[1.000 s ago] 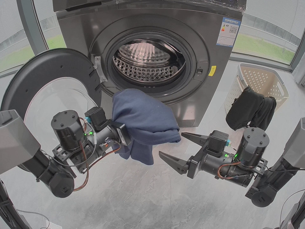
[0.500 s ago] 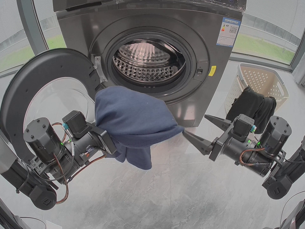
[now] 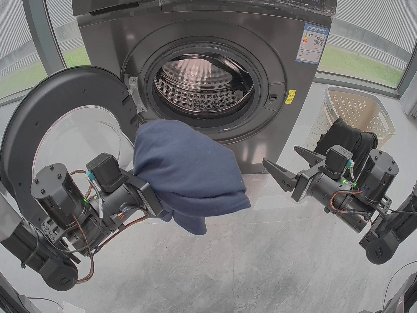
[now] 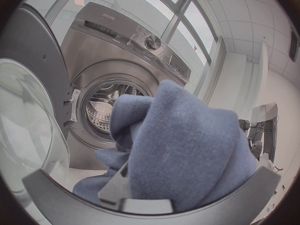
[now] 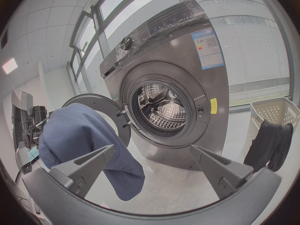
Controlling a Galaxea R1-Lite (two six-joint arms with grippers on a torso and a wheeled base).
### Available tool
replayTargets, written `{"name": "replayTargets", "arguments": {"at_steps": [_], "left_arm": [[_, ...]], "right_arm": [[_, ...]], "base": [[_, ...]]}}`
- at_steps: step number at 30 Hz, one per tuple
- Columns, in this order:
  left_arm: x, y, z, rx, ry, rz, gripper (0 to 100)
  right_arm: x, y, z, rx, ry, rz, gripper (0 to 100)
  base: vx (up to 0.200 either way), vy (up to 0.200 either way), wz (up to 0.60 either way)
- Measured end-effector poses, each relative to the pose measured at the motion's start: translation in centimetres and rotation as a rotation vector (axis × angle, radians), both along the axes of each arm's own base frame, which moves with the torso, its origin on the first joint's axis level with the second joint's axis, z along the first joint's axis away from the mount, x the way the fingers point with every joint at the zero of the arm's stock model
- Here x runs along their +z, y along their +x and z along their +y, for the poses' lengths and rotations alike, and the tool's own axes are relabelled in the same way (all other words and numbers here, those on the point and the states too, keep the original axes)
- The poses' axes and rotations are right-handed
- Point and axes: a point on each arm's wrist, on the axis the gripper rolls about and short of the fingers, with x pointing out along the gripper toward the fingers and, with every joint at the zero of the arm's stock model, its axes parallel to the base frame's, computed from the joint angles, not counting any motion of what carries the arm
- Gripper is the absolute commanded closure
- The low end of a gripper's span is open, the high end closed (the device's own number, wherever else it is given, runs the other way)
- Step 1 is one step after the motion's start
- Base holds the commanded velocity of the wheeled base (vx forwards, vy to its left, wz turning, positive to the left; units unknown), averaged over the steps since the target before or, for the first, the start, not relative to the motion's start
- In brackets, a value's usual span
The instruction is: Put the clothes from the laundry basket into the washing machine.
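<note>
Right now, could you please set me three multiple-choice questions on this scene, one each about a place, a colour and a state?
1. Where is the black garment?
A) in the drum
B) draped over the rim of the laundry basket
C) flat on the floor

2. What colour is the cloth in the left pincer?
A) navy blue
B) red
C) white

3. How is the washing machine door?
A) shut
B) swung open
C) taken off

Answers:
1 B, it hangs over the basket's near rim.
2 A, the bundle looks dark blue in the head and wrist views.
3 B, it stands swung wide from the opening.
</note>
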Motion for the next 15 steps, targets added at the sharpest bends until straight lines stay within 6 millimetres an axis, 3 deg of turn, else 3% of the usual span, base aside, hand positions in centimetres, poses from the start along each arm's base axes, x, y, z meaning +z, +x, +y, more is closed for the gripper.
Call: {"name": "replayTargets", "arguments": {"at_steps": [7, 15], "left_arm": [[-0.31, -0.21, -0.19, -0.012, 0.010, 0.008, 100], [-0.63, -0.24, -0.17, -0.013, 0.026, 0.012, 100]], "right_arm": [[-0.25, 0.16, 0.01, -0.005, -0.002, 0.009, 0], [-0.44, 0.24, 0.01, -0.005, -0.004, 0.014, 0]], "base": [[0.000, 0.000, 0.00], [0.200, 0.000, 0.00]]}}
